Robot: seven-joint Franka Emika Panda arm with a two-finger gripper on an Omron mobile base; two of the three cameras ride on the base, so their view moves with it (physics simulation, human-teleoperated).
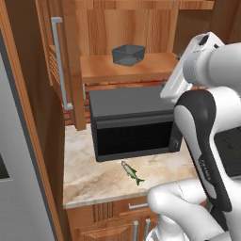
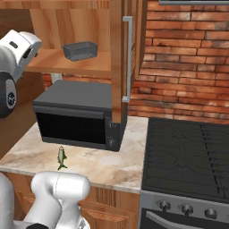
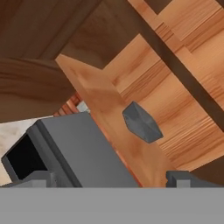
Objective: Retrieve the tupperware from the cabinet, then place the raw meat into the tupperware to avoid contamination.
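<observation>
Tub (image 1: 128, 54) sits on the cabinet (image 1: 66, 66) shelf, doors swung open so it's reachable. In the hand view it's dead ahead, at 12 o'clock from the gripper (image 3: 112, 177), fingers spread wide, empty, not yet lined up for a grab. Fish (image 1: 132, 172) waits on the counter (image 1: 89, 176), at 6 o'clock from the microwave (image 1: 132, 120).
</observation>
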